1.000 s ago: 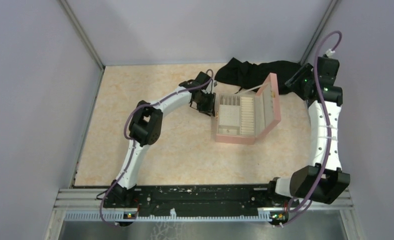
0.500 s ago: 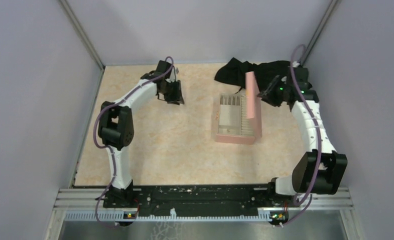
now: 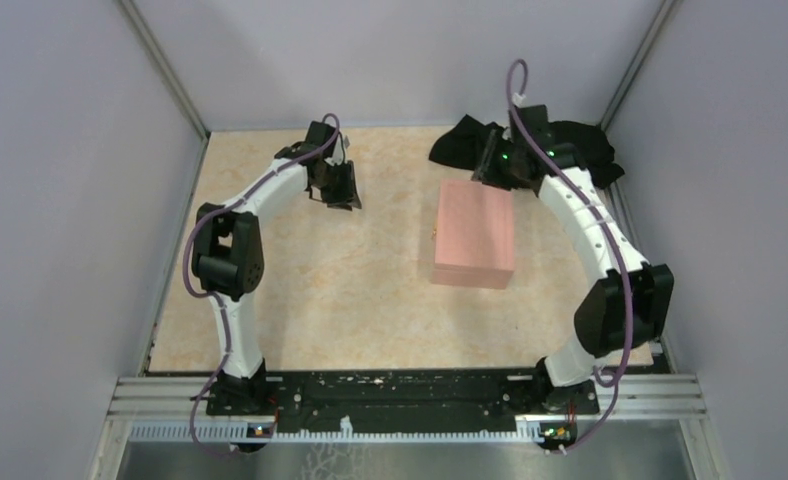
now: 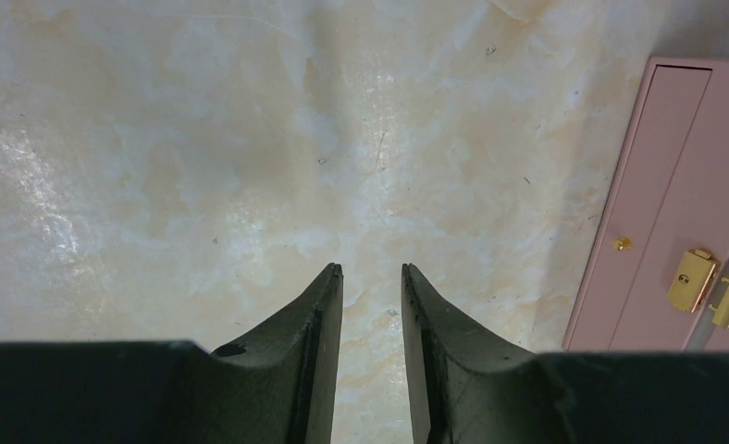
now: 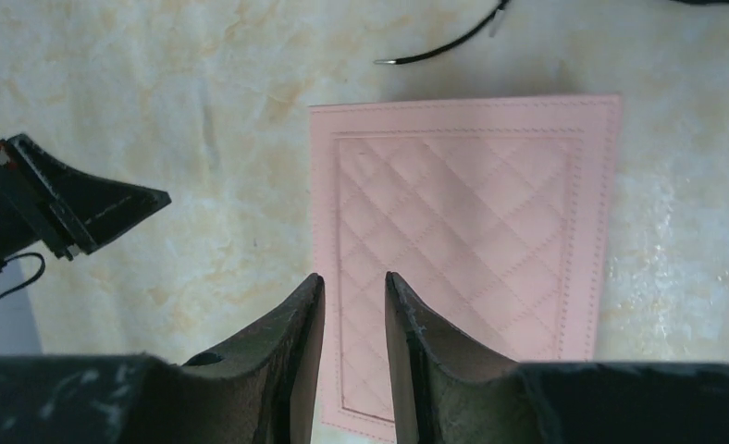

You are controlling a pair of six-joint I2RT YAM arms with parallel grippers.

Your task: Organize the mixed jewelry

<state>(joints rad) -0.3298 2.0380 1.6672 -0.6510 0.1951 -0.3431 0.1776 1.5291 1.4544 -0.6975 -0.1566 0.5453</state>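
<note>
The pink box lies almost shut toward the far right of the table; I cannot tell where the jewelry is. My left gripper hangs over bare table near the far edge, my right gripper over the box, both narrowly parted, holding nothing.

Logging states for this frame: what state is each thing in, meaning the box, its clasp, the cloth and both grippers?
pink jewelry box: nearly closed, lid slightly ajar.
gold clasp: on the box front; not latched.
black cloth: crumpled, behind the box.
left gripper: jaws slightly apart, empty, over the table.
right gripper: jaws slightly apart, empty, above the box lid.
</note>
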